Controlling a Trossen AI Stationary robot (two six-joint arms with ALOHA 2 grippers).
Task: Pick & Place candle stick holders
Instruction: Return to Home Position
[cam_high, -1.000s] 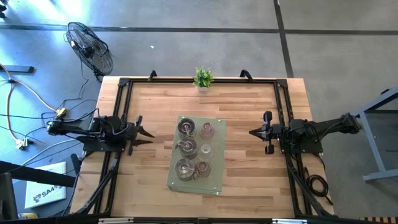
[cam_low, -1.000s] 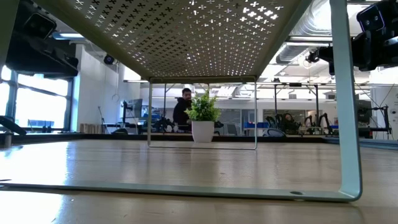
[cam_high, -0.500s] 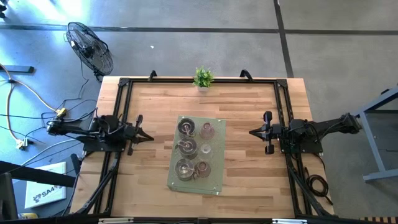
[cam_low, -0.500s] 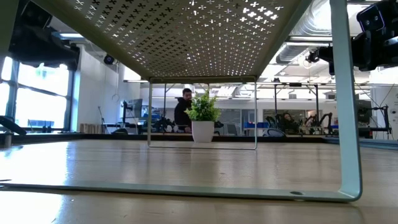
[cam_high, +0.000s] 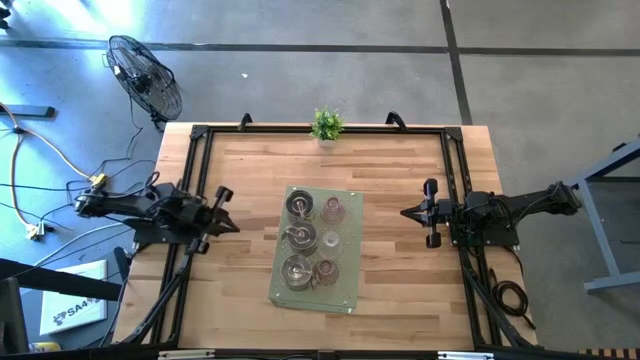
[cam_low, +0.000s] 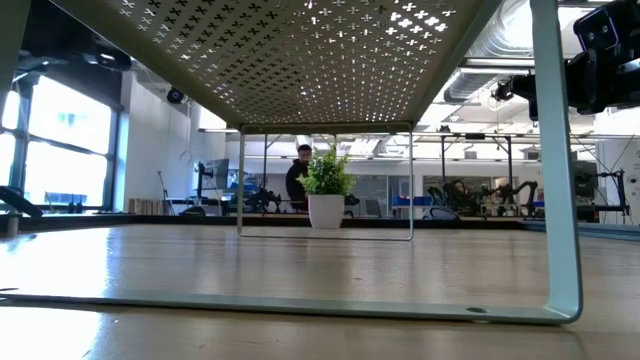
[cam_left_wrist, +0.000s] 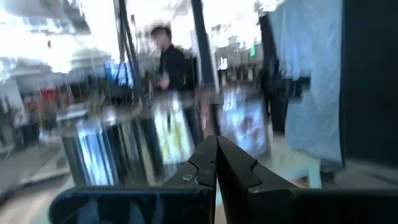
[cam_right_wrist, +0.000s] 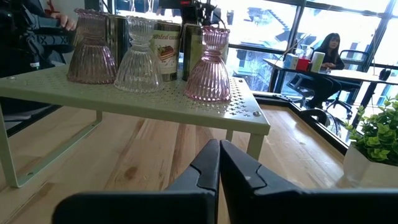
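Three candle holders (cam_high: 300, 237) and three jars stand on the shelf (cam_high: 346, 296). The left gripper (cam_left_wrist: 216, 158) and the right gripper (cam_right_wrist: 219, 163) hang at either side, jaws together.

A white board (cam_high: 72, 310) on the floor reads "SA4"; the jar (cam_right_wrist: 166, 55) label on the shelf (cam_right_wrist: 155, 99) perhaps says "scented candle".
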